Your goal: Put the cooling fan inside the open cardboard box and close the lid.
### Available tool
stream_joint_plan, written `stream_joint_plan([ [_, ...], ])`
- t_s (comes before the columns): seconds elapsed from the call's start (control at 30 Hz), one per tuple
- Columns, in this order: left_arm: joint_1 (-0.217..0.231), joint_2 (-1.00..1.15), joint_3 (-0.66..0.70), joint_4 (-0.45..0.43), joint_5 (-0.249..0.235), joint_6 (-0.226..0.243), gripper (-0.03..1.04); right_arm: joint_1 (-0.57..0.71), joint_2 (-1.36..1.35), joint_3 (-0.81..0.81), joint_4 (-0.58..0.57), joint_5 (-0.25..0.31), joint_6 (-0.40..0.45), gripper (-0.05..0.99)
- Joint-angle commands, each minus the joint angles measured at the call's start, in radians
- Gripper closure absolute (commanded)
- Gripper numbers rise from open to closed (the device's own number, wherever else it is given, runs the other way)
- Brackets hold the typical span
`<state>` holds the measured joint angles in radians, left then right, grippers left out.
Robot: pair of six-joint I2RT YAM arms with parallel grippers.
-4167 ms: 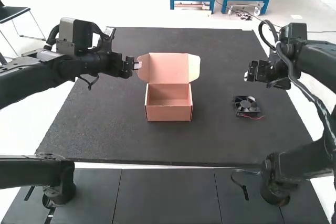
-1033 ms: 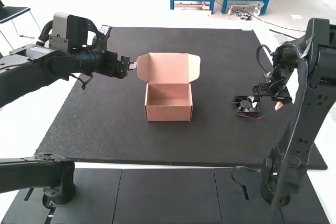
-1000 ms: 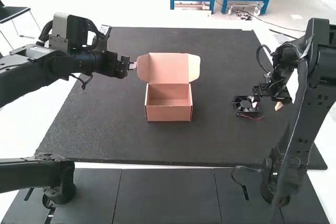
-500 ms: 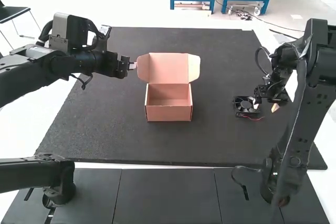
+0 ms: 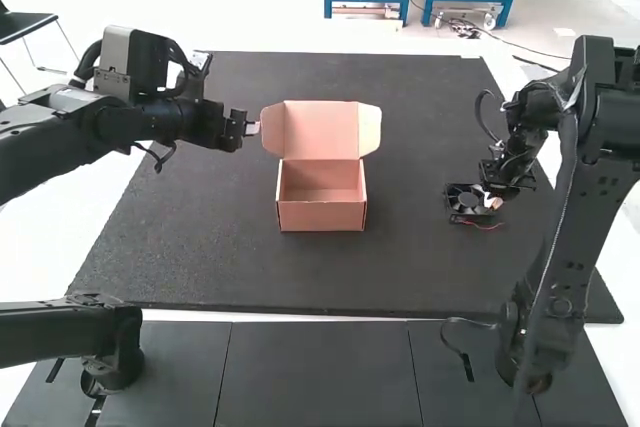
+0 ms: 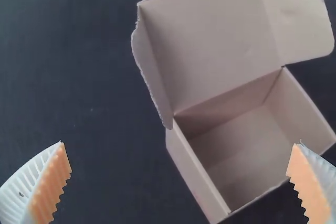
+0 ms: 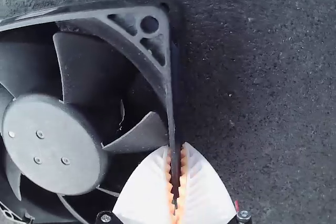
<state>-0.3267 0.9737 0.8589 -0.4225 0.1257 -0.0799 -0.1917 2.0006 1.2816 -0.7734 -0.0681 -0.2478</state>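
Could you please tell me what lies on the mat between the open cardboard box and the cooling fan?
Nothing: in the high view, only bare black mat separates the cardboard box from the cooling fan.

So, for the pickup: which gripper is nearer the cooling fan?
Right. The right gripper is shut on the cooling fan; the left gripper is open beside the lid of the cardboard box.

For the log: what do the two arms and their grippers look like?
Both arms, left arm and right arm, are black with rounded joints and loose black cables. A grey boxy housing sits on the left wrist. The left gripper and right gripper have white ribbed fingers with serrated orange pads.
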Motion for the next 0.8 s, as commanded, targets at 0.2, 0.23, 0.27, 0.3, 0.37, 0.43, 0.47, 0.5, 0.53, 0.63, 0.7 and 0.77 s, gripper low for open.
stream_joint_plan([
  [0.2,0.002,-0.059,0.005,-0.048,-0.008,-0.003,0.04,-0.008,0.023,0.005,-0.012,-0.025,0.051,0.95],
  [0.23,0.000,-0.061,0.000,-0.065,-0.006,-0.001,0.04,-0.009,0.010,0.009,-0.015,-0.030,0.053,0.95],
  [0.27,-0.002,-0.066,-0.003,-0.079,-0.001,0.000,0.04,-0.009,-0.003,0.010,-0.021,-0.045,0.054,0.95],
  [0.3,-0.003,-0.067,-0.006,-0.093,-0.001,0.005,0.04,-0.009,-0.019,0.013,-0.021,-0.053,0.059,0.95],
  [0.37,-0.003,-0.075,-0.008,-0.116,-0.001,0.014,0.04,-0.011,-0.052,0.016,-0.029,-0.071,0.061,0.95],
  [0.43,-0.005,-0.082,-0.008,-0.137,-0.001,0.020,0.04,-0.011,-0.085,0.024,-0.040,-0.095,0.070,0.95],
  [0.47,-0.003,-0.086,-0.008,-0.150,-0.001,0.025,0.04,-0.009,-0.102,0.030,-0.055,-0.107,0.071,0.95],
  [0.5,-0.003,-0.089,-0.008,-0.165,-0.001,0.032,0.04,-0.006,-0.120,0.035,-0.064,-0.114,0.076,0.95],
  [0.53,-0.003,-0.093,-0.008,-0.176,-0.001,0.039,0.04,-0.003,-0.140,0.036,-0.072,-0.122,0.085,0.95],
  [0.63,-0.003,-0.115,-0.008,-0.208,-0.001,0.065,0.04,0.001,-0.217,0.051,-0.098,-0.154,0.104,0.95],
  [0.7,-0.003,-0.132,-0.008,-0.231,-0.001,0.078,0.04,0.017,-0.266,0.058,-0.118,-0.174,0.122,0.95],
  [0.77,-0.003,-0.148,-0.008,-0.256,-0.003,0.095,0.04,0.032,-0.313,0.058,-0.145,-0.187,0.133,0.96],
])
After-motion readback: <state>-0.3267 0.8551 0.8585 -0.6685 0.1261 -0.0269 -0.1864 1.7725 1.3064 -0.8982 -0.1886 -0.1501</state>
